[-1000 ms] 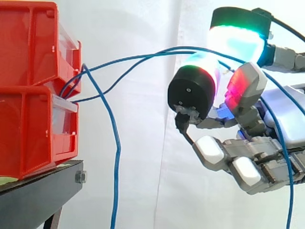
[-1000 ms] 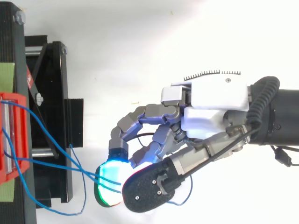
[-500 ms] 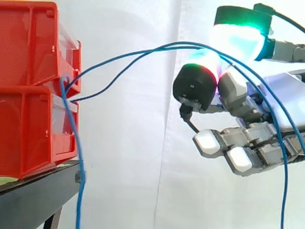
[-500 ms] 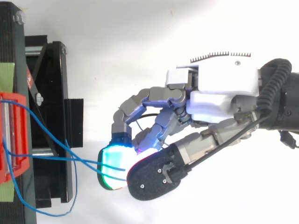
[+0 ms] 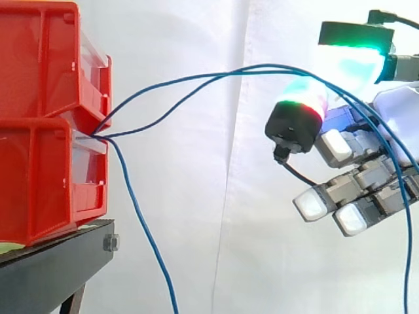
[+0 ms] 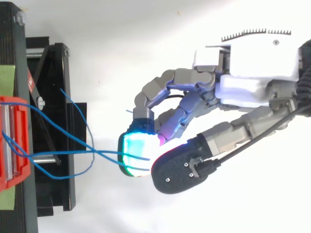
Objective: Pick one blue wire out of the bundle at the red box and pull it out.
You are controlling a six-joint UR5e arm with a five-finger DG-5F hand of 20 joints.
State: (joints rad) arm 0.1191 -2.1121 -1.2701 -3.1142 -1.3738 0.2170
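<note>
Two stacked red bins stand at the left on a black stand. Thin blue wires come out of the gap between the bins. Two of them arc right to my hand. There they are pinched between the black-backed thumb and a fingertip glowing green and cyan. My hand hangs level with the bins and well clear of them to the right. A third blue wire hangs loose from the gap and runs down out of view. From above, the wires cross over the stand beside the red box.
A white curtain closes off the back. The black stand juts out under the bins toward my hand. Another stretch of blue wire hangs down at the right edge, in front of my hand.
My hand has drawn back to the right, away from the bins, and risen a little, with the two wires still pinched. The loose hanging wire has swung to and fro below the bins.
</note>
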